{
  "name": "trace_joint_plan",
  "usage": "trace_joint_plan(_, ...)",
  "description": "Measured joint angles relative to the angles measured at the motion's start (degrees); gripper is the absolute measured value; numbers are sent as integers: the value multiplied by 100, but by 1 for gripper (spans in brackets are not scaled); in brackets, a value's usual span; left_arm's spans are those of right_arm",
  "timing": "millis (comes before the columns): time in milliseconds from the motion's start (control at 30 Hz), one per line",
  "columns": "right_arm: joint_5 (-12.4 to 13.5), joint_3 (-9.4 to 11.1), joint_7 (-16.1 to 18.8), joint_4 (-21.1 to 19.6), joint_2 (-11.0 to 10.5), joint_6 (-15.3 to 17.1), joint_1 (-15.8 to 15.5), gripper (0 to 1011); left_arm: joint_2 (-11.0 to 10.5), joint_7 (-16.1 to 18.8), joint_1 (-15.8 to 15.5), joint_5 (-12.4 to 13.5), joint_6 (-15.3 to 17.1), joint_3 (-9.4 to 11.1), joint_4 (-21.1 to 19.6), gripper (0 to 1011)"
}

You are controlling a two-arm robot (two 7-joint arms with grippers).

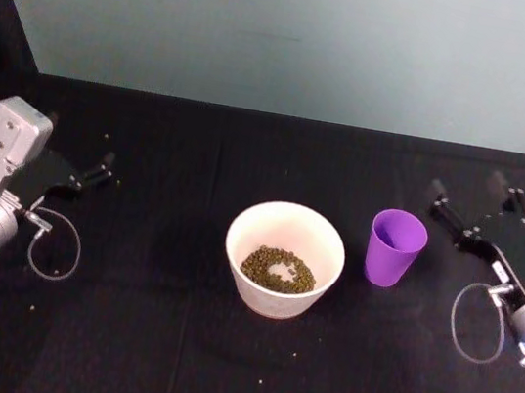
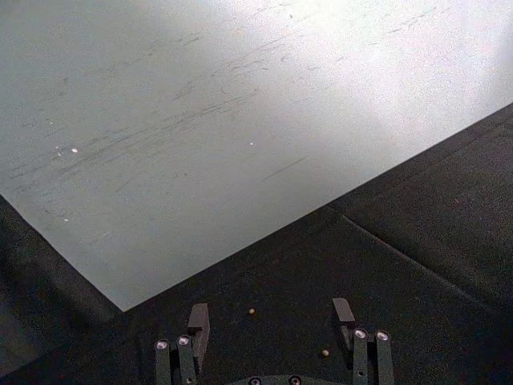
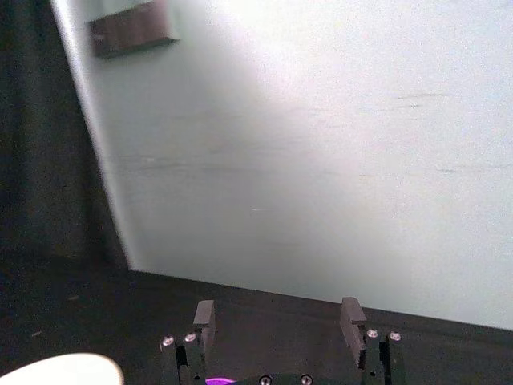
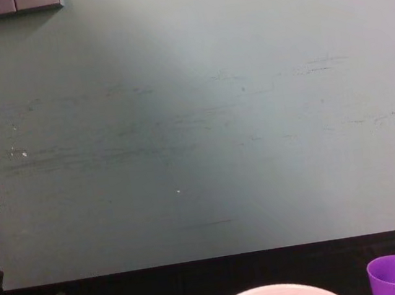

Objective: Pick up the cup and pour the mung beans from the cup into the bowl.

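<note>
1. Cup (image 1: 396,247): stands upright on the bench (image 1: 169,360), just beside the bowl (image 1: 284,258) and not touching it. It sits on the inner side of the right tool (image 1: 476,210), near it, with a clear gap.
2. Bowl: mung beans (image 1: 278,269) lie in its bottom. No beans can be made out inside the cup, so the pour appears done.
3. Right tool: fingers (image 3: 205,314) apart, holding nothing. In the wrist view a sliver of purple shows at its base.
4. Left tool (image 1: 100,169): far side of the bowl from the cup, well apart, fingers spread, idle.
5. Handling, judged: smooth thin plastic, light, probably empty, slightly springy. The taper means a grip can slide; it tips easily.
6. Hold point, judged: across the side wall at mid-height or just above, moderate squeeze.
7. Loose beans (image 2: 252,311) lie scattered on the bench.
</note>
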State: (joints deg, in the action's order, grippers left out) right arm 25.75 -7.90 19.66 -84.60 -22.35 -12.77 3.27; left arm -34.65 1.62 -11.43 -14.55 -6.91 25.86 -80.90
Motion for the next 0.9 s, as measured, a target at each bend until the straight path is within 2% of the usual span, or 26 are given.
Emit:
trace_joint_plan(67,-92,102,-272,-40,103,54,-54,1004,0,0,0,0,0,0,0,1000)
trace_joint_plan(267,-228,341,-805,-18,352,271,-89,1004,0,0,0,0,0,0,0,1000)
trace_joint_plan(533,-336,452,-940,180,492,405,19,1004,0,0,0,0,0,0,0,1000)
trace_joint_plan(900,-329,439,-940,143,477,396,-1,1004,0,0,0,0,0,0,0,1000)
